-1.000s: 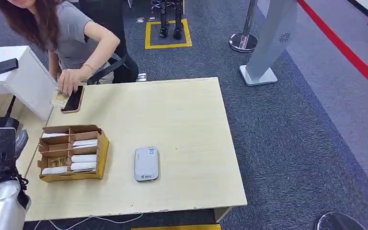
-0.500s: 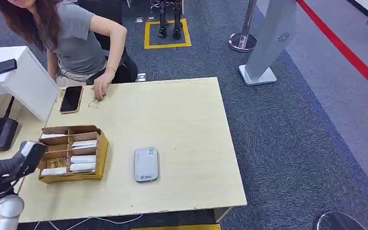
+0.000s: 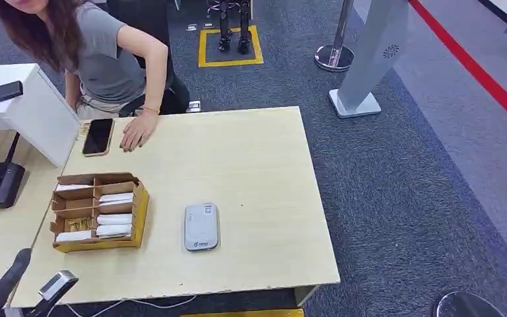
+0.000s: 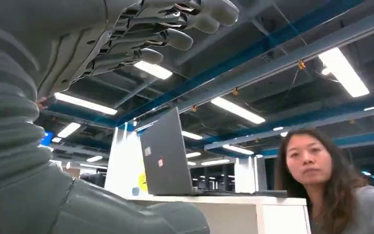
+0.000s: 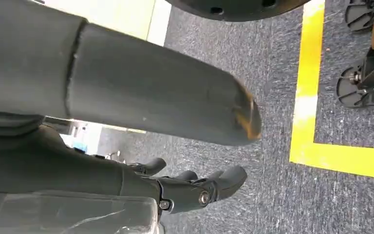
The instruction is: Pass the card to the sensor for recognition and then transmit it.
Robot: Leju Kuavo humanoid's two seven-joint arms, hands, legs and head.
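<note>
Cardboard tray [image 3: 72,246] keeps your cards [image 3: 115,218] sorted beside the grey sensor [image 3: 201,226], ready to fetch; your left hand [image 4: 141,34] and right hand [image 5: 195,187] hold nothing, fingers loosely spread.

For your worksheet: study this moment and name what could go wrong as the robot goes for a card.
1. A person's hand rests flat on the table beside a phone; a reaching arm might meet it.
2. The left hand sits low at the table's near corner, holding nothing, and might knock the card box on its way in.
</note>
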